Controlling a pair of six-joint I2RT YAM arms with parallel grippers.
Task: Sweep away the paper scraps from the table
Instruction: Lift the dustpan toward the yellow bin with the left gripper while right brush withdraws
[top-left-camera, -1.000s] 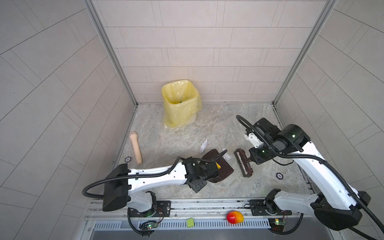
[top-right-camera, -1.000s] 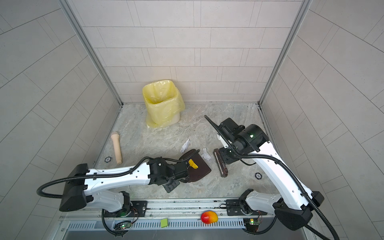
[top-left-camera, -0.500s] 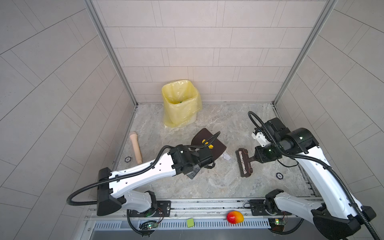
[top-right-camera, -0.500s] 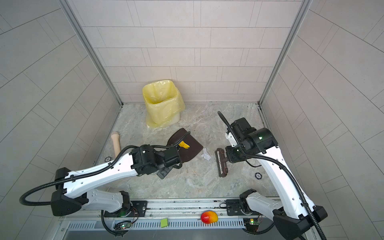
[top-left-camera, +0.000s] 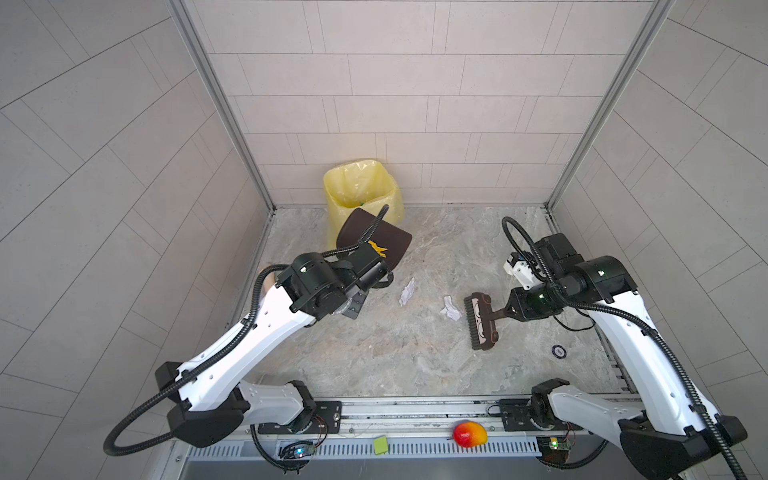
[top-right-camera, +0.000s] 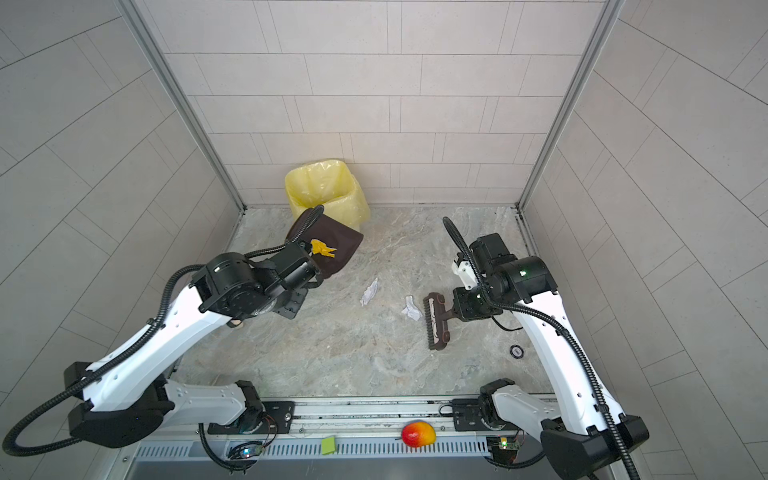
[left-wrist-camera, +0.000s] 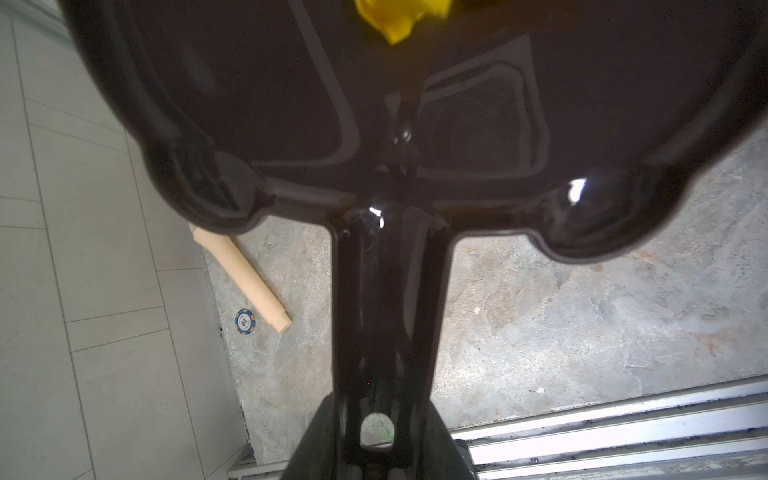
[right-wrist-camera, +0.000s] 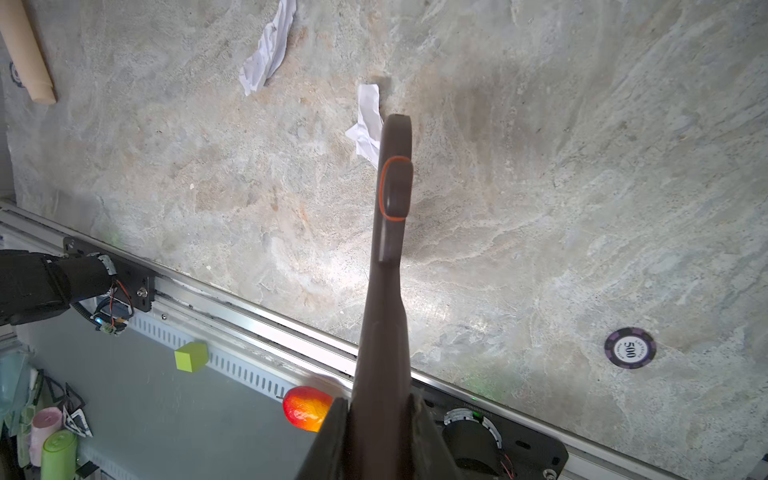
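Note:
My left gripper (top-left-camera: 370, 270) is shut on the handle (left-wrist-camera: 386, 291) of a dark brown dustpan (top-left-camera: 374, 241), held up off the table (top-left-camera: 374, 353) just in front of the yellow-bagged bin (top-left-camera: 357, 187). One yellow paper scrap (top-right-camera: 322, 247) lies in the pan, also seen as the yellow scrap (left-wrist-camera: 399, 12) in the left wrist view. Two white paper scraps (top-left-camera: 407, 291) (top-left-camera: 450, 308) lie mid-table. My right gripper (top-left-camera: 513, 309) is shut on the handle (right-wrist-camera: 386, 291) of a brown brush (top-left-camera: 480, 322), whose bristles sit right beside the nearer white scrap (right-wrist-camera: 368, 124).
A wooden roller (left-wrist-camera: 245, 278) and a poker chip (left-wrist-camera: 244, 322) lie by the left wall. Another poker chip (top-left-camera: 559, 351) sits on the right. A mango (top-left-camera: 469, 434) and a lime-green block (top-left-camera: 380, 444) rest on the front rail beyond the table's edge.
My left arm has lifted the dustpan with the yellow scrap from the table's front middle up and back to the bin. The brush has stayed at about the same spot.

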